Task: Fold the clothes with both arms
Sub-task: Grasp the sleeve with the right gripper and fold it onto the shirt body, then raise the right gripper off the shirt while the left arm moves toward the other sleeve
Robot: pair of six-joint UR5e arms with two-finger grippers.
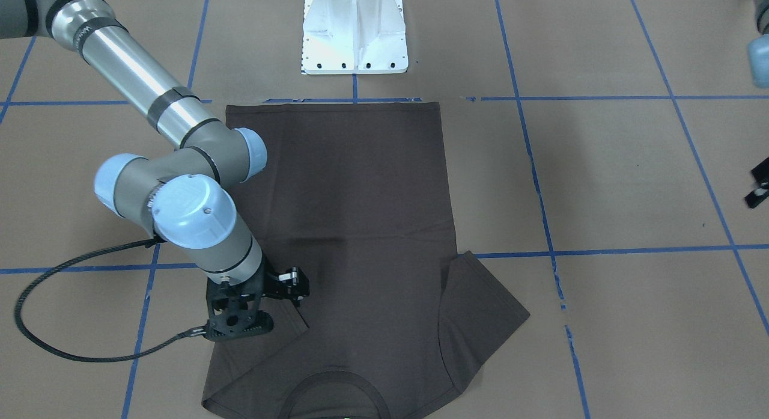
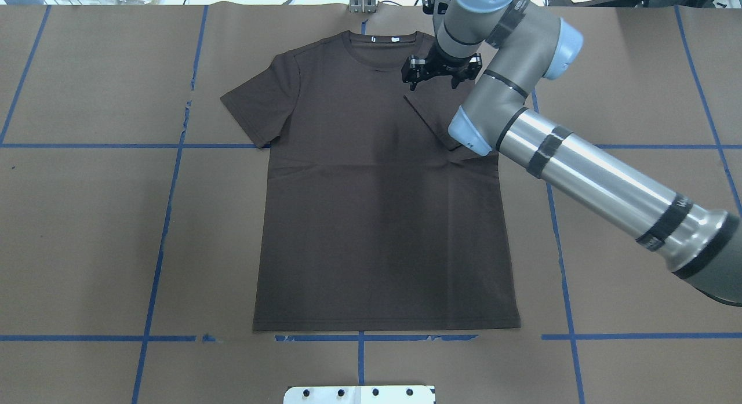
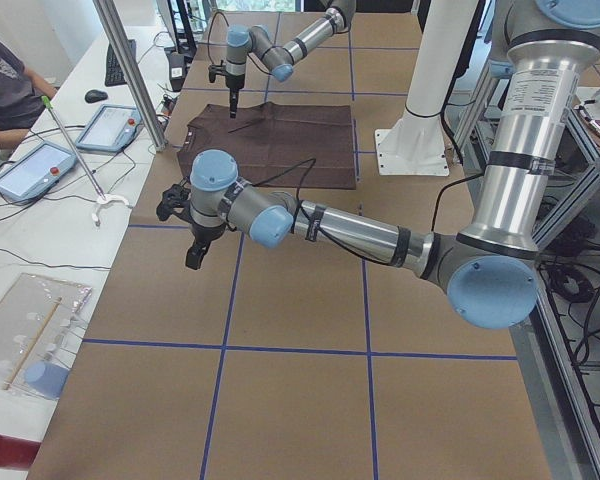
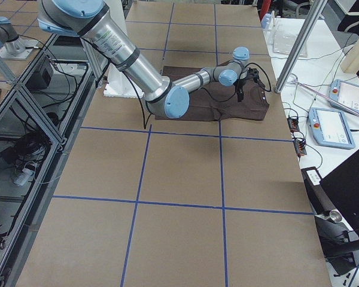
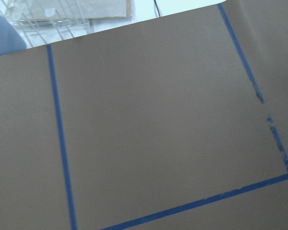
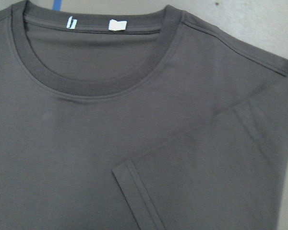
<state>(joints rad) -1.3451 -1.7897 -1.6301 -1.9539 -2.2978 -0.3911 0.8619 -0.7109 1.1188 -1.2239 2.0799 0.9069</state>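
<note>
The dark grey-brown T-shirt (image 2: 371, 218) lies flat on the brown table, with its collar (image 2: 379, 47) at the far side from the robot's base. One sleeve (image 2: 432, 117) is folded inward over the chest; its hem (image 6: 134, 196) shows in the right wrist view, below the white neck tags (image 6: 117, 25). The other sleeve (image 2: 255, 105) lies spread out flat. My right gripper (image 2: 433, 84) hovers over the folded sleeve near the collar, open and holding nothing. My left gripper (image 1: 758, 184) hangs over bare table far from the shirt (image 1: 360, 214); it is open.
The white pedestal base (image 1: 354, 34) stands just behind the shirt's bottom hem. Blue tape lines (image 2: 168, 189) grid the brown paper. Past the collar end, a side bench holds tablets (image 3: 110, 125), a metal pole (image 3: 130, 70) rises, and a person (image 3: 5, 80) sits.
</note>
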